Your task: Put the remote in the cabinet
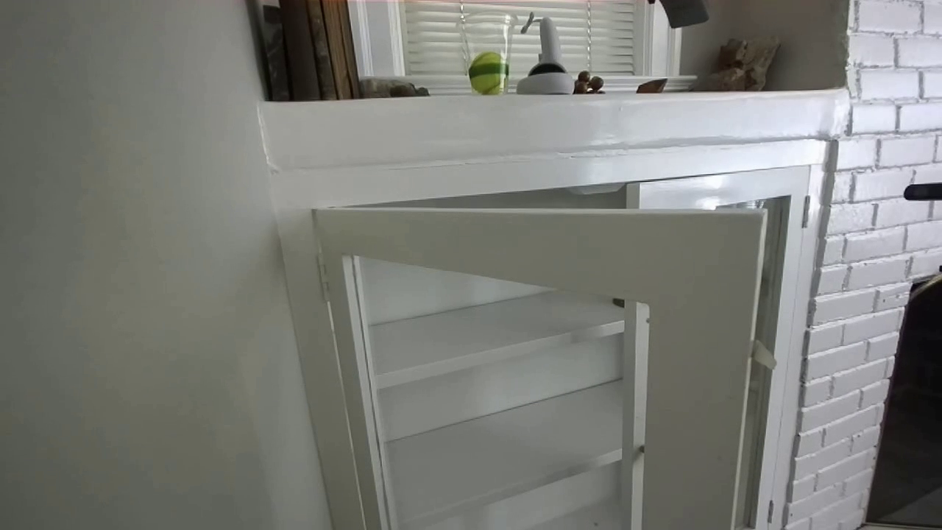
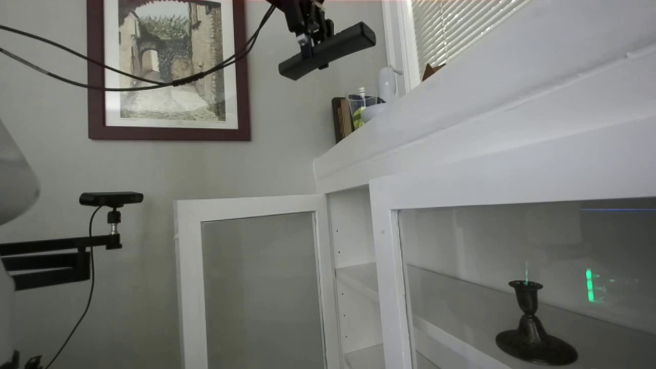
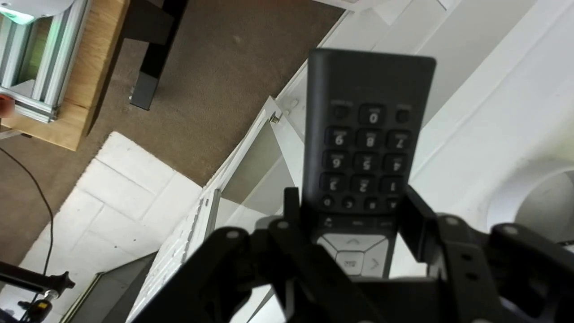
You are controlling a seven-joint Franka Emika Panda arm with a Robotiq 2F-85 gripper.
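The dark remote (image 3: 365, 148) with number keys is held across its width by my gripper (image 3: 351, 202), which is shut on it in the wrist view. Its far end sticks out well past the fingers. In an exterior view the remote (image 2: 328, 51) hangs tilted in the air, higher than the ledge above the white cabinet (image 2: 389, 277). Only a dark end of the remote (image 1: 684, 11) shows at the top edge of an exterior view. The framed cabinet door (image 1: 699, 309) stands swung open, with white shelves (image 1: 500, 335) behind it; the neighbouring glazed door (image 1: 725, 188) is closed.
On the ledge (image 1: 552, 121) stand a clear cup with a green ball (image 1: 487, 72), a white device (image 1: 546, 77) and several small objects. A dark candlestick (image 2: 533, 328) is behind glass. A black camera (image 2: 111, 198) on an arm stands before the wall.
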